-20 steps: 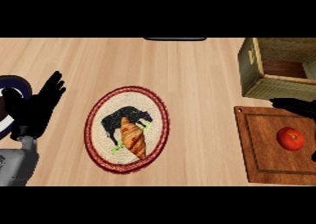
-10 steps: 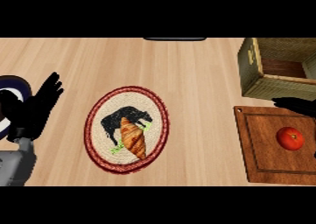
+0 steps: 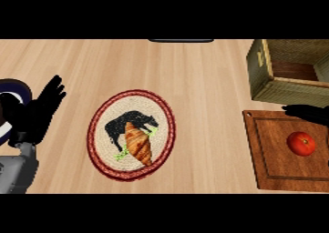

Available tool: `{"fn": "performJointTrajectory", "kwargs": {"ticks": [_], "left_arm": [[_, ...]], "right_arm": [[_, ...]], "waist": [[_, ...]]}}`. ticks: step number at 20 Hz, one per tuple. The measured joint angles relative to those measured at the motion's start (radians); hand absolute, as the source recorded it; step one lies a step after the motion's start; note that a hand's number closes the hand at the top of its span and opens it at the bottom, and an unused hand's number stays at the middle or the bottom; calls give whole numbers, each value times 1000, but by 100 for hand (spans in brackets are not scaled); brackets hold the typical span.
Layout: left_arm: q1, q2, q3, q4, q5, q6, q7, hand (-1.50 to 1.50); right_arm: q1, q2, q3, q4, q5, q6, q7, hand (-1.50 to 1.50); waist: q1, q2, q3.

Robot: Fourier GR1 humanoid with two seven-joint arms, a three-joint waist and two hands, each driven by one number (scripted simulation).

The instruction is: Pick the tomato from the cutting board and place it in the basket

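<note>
tomato (image 3: 301, 143) sits on cutting board (image 3: 281, 168) (wooden counter (image 3: 193, 82)), right hand (image 3: 315, 113) spread open around it, empty.

No words, numbers, labels or brand marks can be read anywhere in the head view. The only marking is a picture on the oval mat (image 3: 131, 134): a black animal figure with a croissant and green leaves, inside a red border, with no letters. The basket (image 3: 292, 73) has a pale mark on its left outer wall, too small to make out. The cutting board (image 3: 281, 159) and tomato (image 3: 301, 143) carry no writing.
</note>
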Motion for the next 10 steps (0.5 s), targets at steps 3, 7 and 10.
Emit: {"fn": "performJointTrajectory", "kwargs": {"ticks": [3,7,10], "left_arm": [[-7,1,14,16,2,-11,-4,0],[-12,-2,18,19,-8,-17,2,0],[-20,-4,25,11,-14,-17,14,0]], "right_arm": [[2,28,5,29,20,-24,-4,-150],[-3,58,5,62,50,-50,-6,-150],[-3,82,3,69,69,-67,-4,-150]], "waist": [[-1,0,0],[-2,0,0],[-4,-1,0]]}}
